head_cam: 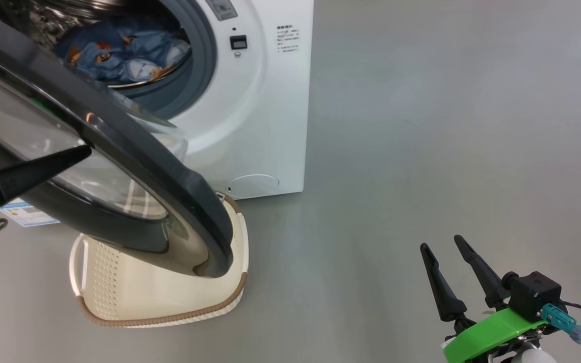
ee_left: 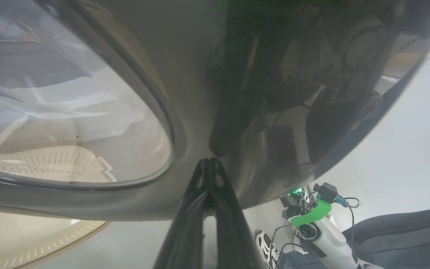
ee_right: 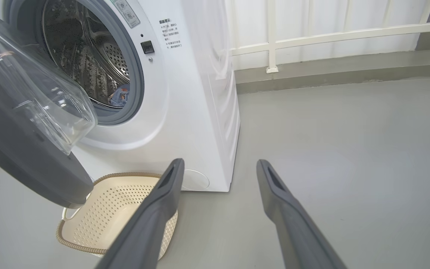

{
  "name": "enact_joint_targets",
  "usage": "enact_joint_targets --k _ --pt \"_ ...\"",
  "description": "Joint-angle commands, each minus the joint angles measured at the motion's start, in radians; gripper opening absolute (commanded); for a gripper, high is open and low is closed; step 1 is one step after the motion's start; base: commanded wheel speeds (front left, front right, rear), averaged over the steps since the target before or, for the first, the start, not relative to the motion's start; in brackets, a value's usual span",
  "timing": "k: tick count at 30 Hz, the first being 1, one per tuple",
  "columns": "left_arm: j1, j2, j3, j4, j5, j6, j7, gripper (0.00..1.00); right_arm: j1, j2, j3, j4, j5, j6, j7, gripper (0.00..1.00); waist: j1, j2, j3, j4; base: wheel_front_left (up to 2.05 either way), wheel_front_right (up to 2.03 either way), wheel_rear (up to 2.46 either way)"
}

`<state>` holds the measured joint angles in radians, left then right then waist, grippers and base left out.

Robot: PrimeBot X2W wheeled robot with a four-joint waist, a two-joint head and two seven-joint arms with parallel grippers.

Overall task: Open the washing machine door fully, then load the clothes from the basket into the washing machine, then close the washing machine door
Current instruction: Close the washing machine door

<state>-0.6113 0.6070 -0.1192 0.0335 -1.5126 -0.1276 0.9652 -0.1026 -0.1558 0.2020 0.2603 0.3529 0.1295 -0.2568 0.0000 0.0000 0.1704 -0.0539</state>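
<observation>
The washing machine (head_cam: 265, 101) stands at the top with its drum open, and the clothes (head_cam: 124, 50), blue with orange prints, lie inside the drum. The washing machine door (head_cam: 134, 151) hangs partway open, its black rim over the basket (head_cam: 169, 307). No clothes show in the basket (ee_right: 118, 209). My left gripper (head_cam: 83, 149) is shut, its tip touching the door's outer face. In the left wrist view, the left gripper (ee_left: 209, 161) rests on the black rim beside the glass (ee_left: 69, 112). My right gripper (head_cam: 441, 242) stands open over bare floor at the lower right, nothing between its fingers (ee_right: 162, 201).
Grey floor (head_cam: 447, 126) stretches to the machine's right. A white railing (ee_right: 330, 35) and a low kerb run along the back. A person's shoe (ee_left: 265, 243) and dark-clad leg (ee_left: 394, 235) are near my right arm. A blue label sticker (head_cam: 28, 214) sits under the door.
</observation>
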Motion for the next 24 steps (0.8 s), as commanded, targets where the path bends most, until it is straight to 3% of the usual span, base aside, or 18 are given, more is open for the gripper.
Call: enact_joint_targets --k 1,13,15,17,22,24 --pt "-0.014 0.059 0.046 -0.017 -0.005 -0.003 -0.008 0.00 0.002 -0.002 0.022 -0.026 -0.013 0.001 -0.005 1.00 0.0000 0.0000 -0.003 0.006 0.00 0.00 0.00" --pt "0.122 0.063 0.054 -0.023 -0.007 -0.003 -0.097 0.01 0.007 -0.009 0.023 -0.026 -0.010 0.001 -0.005 1.00 0.0000 0.0000 -0.015 0.029 0.00 0.00 0.00" --pt "0.149 0.059 0.055 -0.022 -0.006 -0.003 -0.119 0.10 0.008 -0.010 0.023 -0.026 -0.009 0.001 -0.005 1.00 0.0000 0.0000 -0.016 0.028 0.00 0.00 0.00" --pt "0.194 0.057 0.057 -0.018 0.001 -0.003 -0.155 0.25 0.010 -0.011 0.025 -0.025 -0.008 0.001 -0.005 1.00 0.0000 0.0000 -0.021 0.024 0.00 0.00 0.00" --pt "0.267 0.051 0.061 -0.004 0.010 -0.003 -0.227 0.47 0.017 -0.014 0.023 -0.026 -0.006 0.001 -0.005 1.00 0.0000 0.0000 -0.024 0.018 0.00 0.00 0.00" --pt "0.292 0.049 0.059 0.004 0.018 -0.003 -0.259 0.70 0.018 -0.015 0.022 -0.027 -0.006 0.001 -0.005 1.00 0.0000 0.0000 -0.024 0.015 0.00 0.00 0.00"
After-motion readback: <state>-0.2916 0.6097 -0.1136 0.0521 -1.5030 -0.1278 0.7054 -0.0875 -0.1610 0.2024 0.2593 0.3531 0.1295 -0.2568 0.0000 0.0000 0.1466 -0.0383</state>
